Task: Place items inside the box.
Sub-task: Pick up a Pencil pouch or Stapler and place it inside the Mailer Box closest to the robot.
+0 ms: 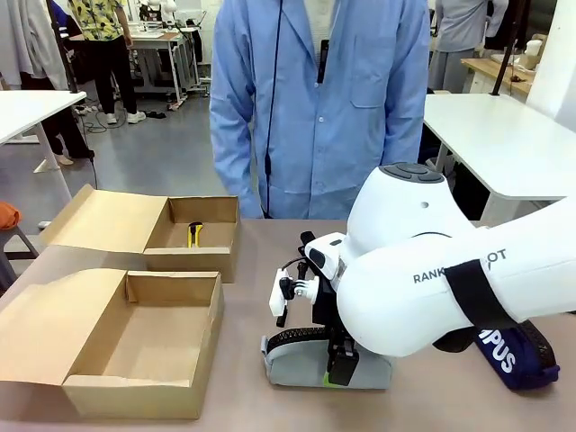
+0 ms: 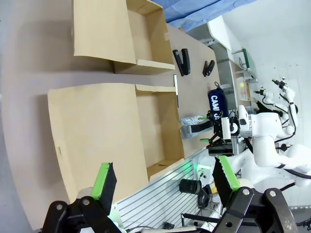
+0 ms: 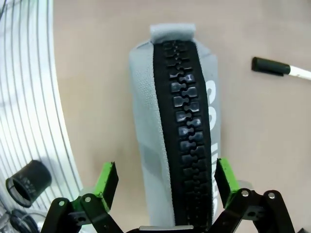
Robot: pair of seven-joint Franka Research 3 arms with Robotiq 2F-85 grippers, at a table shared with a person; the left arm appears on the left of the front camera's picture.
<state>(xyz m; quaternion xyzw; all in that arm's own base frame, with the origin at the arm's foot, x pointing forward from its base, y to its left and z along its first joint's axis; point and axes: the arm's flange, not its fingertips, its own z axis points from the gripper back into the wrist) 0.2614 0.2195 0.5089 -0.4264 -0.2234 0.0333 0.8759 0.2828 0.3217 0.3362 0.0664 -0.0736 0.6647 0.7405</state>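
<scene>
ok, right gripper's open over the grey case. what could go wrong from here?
1. The right gripper stands open astride the grey pencil case, which nearly fills the gap. One side may land on the fabric and shove the case rather than clamp it.
2. The grip looks near the middle, but the soft case may droop and catch the near box wall.
3. The navy case lies close by and could get nudged on the lift.
</scene>
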